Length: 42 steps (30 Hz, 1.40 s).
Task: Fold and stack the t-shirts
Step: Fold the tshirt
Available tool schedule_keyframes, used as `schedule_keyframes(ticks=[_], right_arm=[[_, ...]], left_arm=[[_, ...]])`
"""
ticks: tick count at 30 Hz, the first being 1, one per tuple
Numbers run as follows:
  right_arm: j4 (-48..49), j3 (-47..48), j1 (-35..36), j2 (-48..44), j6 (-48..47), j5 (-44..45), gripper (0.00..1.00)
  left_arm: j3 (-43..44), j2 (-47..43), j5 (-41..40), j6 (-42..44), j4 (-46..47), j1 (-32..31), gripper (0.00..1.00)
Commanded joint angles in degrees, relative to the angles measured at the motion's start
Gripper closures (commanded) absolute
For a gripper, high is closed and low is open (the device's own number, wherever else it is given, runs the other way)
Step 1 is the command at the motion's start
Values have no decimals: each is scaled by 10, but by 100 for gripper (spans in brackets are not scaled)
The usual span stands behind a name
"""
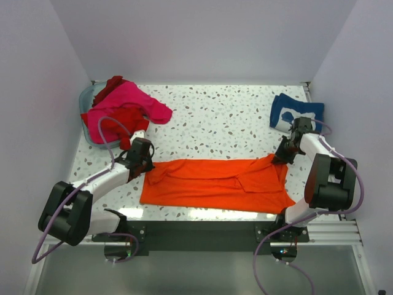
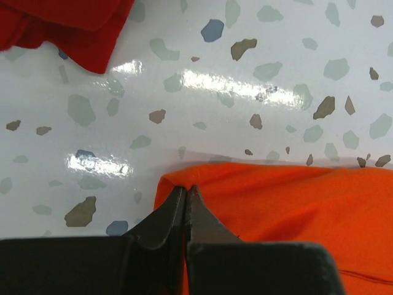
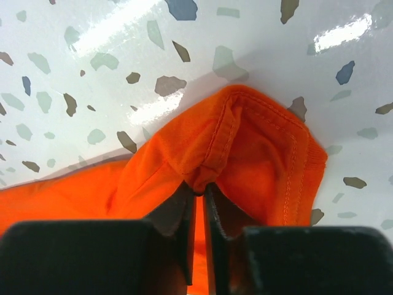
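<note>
Near the front of the speckled white table (image 1: 215, 117), the bright orange cloth t-shirt (image 1: 215, 184) lies spread; the left gripper (image 2: 186, 192) and right gripper (image 3: 199, 187) are clamped on its far corners. Lift both evenly, keeping the cloth taut.

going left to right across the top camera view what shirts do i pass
pile of pink and red shirts -> orange shirt -> navy shirt

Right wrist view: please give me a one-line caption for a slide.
The right jaws pinch a bunched corner of the orange t-shirt on the speckled table.
</note>
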Motion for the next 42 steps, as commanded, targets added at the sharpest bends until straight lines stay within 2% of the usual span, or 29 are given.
schedule_keyframes(ticks=[1,2,8,12,20,21,22,23,24,25,26,28,36,42], right_arm=[[4,28,-4,-2,-9,18,91],[2,28,-4,-9,-10,31,95],[-18,31,-5,-36,-11,63,100],[-32,51,-7,-33,-13,71,100],[-55,88,-10,-2,-22,95,99],[-55,93,-10,-1,-24,94,95],[-56,95,-10,0,-24,92,91],[-57,96,-10,-6,-25,88,73],[-57,94,-10,-11,-26,88,60],[-58,92,-10,-18,-25,89,52],[-60,92,-10,-30,-26,91,44],[-64,83,-10,-45,-26,90,38],[-61,-5,-10,-149,-3,41,34],[-66,-45,-10,-170,5,40,34]], left_arm=[[36,-3,-28,28,12,13,100],[39,-2,-33,33,15,15,100],[53,12,-39,44,17,23,100],[51,15,-44,43,27,25,100],[115,72,-43,58,19,30,100],[121,76,-45,59,16,30,96],[129,78,-46,60,12,30,84],[129,76,-44,61,10,30,76],[128,72,-41,61,12,30,68],[119,66,-38,60,13,30,52],[115,53,-32,59,15,29,45],[100,32,-25,55,11,29,35],[17,-41,16,26,-8,22,35],[-17,-60,30,2,-16,-1,40]])
